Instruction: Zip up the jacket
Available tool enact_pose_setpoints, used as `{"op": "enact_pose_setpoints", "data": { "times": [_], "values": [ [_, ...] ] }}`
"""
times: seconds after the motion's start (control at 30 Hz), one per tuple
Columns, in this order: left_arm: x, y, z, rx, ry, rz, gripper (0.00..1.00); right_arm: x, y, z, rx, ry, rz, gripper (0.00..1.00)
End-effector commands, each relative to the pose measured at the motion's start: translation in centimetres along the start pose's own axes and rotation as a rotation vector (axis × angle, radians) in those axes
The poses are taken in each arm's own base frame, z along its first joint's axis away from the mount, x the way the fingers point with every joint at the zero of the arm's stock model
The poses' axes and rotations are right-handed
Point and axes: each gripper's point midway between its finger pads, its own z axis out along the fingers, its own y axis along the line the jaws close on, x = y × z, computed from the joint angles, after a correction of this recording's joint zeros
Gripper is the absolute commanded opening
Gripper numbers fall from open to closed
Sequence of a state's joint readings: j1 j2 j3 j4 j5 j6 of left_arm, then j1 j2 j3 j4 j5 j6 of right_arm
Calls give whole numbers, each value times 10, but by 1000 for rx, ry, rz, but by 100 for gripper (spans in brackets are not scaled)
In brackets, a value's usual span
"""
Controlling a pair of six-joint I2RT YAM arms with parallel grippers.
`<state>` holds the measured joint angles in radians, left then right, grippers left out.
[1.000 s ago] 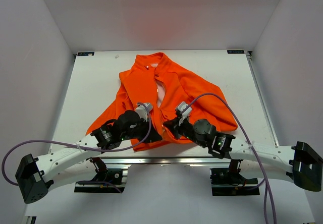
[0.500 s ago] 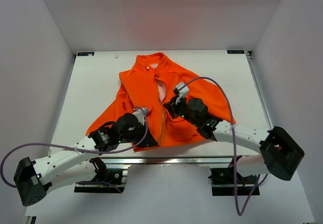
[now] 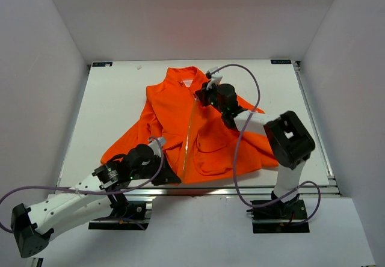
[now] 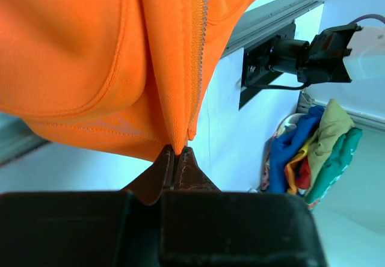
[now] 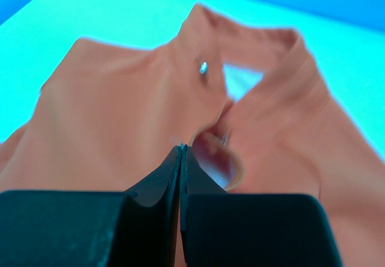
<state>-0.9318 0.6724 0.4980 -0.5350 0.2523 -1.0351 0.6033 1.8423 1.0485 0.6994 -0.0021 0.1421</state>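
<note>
Right pincer [image 3: 203,93] at jacket [image 3: 173,122] collar, arm outstretched.

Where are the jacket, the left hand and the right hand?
jacket [image 3: 204,150]: top external view, front panel.
left hand [image 4: 178,157]: left wrist view, between fingertips pinching the hem.
right hand [image 5: 181,153]: right wrist view, between closed fingertips.

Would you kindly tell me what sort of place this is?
Probably a robot lab test booth: a white table boxed in by plain walls, the jacket laid on it, and a heap of clothes nearby.
</note>
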Motion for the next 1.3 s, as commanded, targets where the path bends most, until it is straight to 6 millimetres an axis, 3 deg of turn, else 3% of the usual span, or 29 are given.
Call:
{"op": "enact_pose_setpoints", "data": {
  "times": [0.0, 0.13, 0.17, 0.2, 0.23, 0.27, 0.3, 0.33, 0.37, 0.4, 0.43, 0.47, 0.5, 0.57, 0.67, 0.8, 0.93, 0.97, 1.0, 1.03, 1.07, 1.1, 1.13, 1.17, 1.2, 1.23, 1.27],
  "values": [
    [32, 9, -15, -29, 133, -88, 0, -53, -39, 33, 73, -164, -44, 0],
    [33, 10, -25, -29, 111, -118, 0, -60, -57, 74, 27, -197, 10, 0],
    [38, 16, -26, -48, 128, -144, 0, -55, -62, 82, 39, -173, 3, 0],
    [41, 18, -28, -56, 135, -155, 0, -37, -72, 95, 54, -145, -4, 0],
    [41, 18, -31, -55, 127, -159, 0, -68, -78, 107, 77, -210, -29, 0],
    [41, 19, -34, -68, 125, -174, 0, -61, -84, 118, 92, -177, -28, 0],
    [41, 19, -36, -70, 118, -174, 0, -42, -100, 132, 113, -151, -15, 0],
    [39, 20, -37, -80, 106, -178, 0, -77, -105, 141, 115, -225, -16, 0],
    [40, 22, -38, -90, 111, -183, 0, -80, -114, 148, 141, -237, 7, 0],
    [41, 23, -38, -99, 115, -186, 0, -55, -134, 159, 175, -192, 29, 0],
    [42, 25, -38, -107, 122, -193, 0, -60, -144, 165, 195, -203, 37, 0],
    [43, 24, -37, -101, 127, -195, 0, -96, -147, 169, 196, -276, 41, 0],
    [45, 26, -37, -103, 133, -198, 0, -79, -162, 176, 217, -253, 44, 0],
    [46, 25, -36, -97, 140, -199, 0, -103, -173, 176, 240, -314, 37, 0],
    [55, 28, -35, -100, 182, -215, 0, -96, -193, 174, 266, -322, 59, 0],
    [56, 33, -34, -119, 188, -216, 0, -88, -193, 172, 225, -301, 65, 0],
    [57, 33, -26, -112, 208, -208, 0, -80, -157, 165, 74, -260, 54, 0],
    [58, 33, -25, -116, 214, -199, 0, -93, -143, 160, 28, -265, 42, 0],
    [56, 33, -24, -122, 215, -194, 7, -82, -136, 157, 6, -230, 46, 13],
    [56, 33, -22, -137, 223, -189, 22, -81, -125, 154, -29, -212, 23, 34],
    [51, 27, -24, -129, 213, -167, 72, -79, -117, 150, -45, -186, 16, 58],
    [44, 27, -25, -153, 185, -156, 94, -99, -106, 139, -76, -196, 7, 89],
    [38, 24, -26, -165, 165, -144, 98, -85, -100, 134, -97, -154, 25, 89],
    [31, 17, -32, -189, 152, -135, 98, -107, -91, 120, -112, -168, 19, 89],
    [24, 11, -34, -191, 128, -122, 98, -114, -88, 112, -114, -169, 23, 89],
    [16, 8, -36, -204, 96, -106, 98, -105, -85, 104, -123, -136, 34, 89],
    [10, 8, -37, -234, 81, -99, 98, -136, -78, 87, -111, -172, 24, 89]
  ]
}}
